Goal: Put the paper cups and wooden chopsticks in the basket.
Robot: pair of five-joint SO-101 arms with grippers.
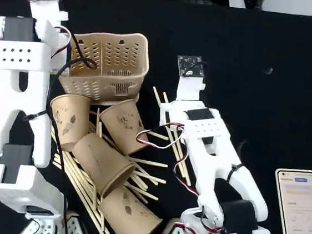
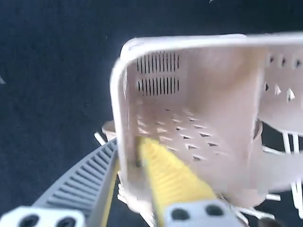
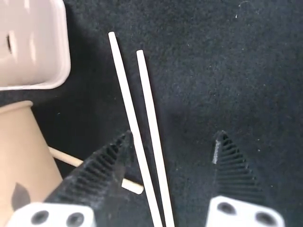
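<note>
Beige plastic, the wall of the basket (image 2: 199, 118), is clamped between the fingers of my left pincer (image 2: 128, 151): yellow finger inside, grey finger outside. Purpose, as I judge it: to hold the basket steady and presented for loading. It stands in the upper left of the high view, just above the pile.

My right pincer (image 3: 173, 142) is spread apart over the black table (image 3: 246, 71). Two wooden chopsticks (image 3: 147, 94) lie side by side between its fingers, closer to one of them. This spacing suits a closing grasp on both.

Four paper cups (image 1: 101, 161) lie on their sides across further chopsticks (image 1: 150, 163) at frame centre, pinning them. One cup lies just beside the right pincer and could foul the closing finger. A phone (image 1: 299, 216) lies at lower right, well apart.
</note>
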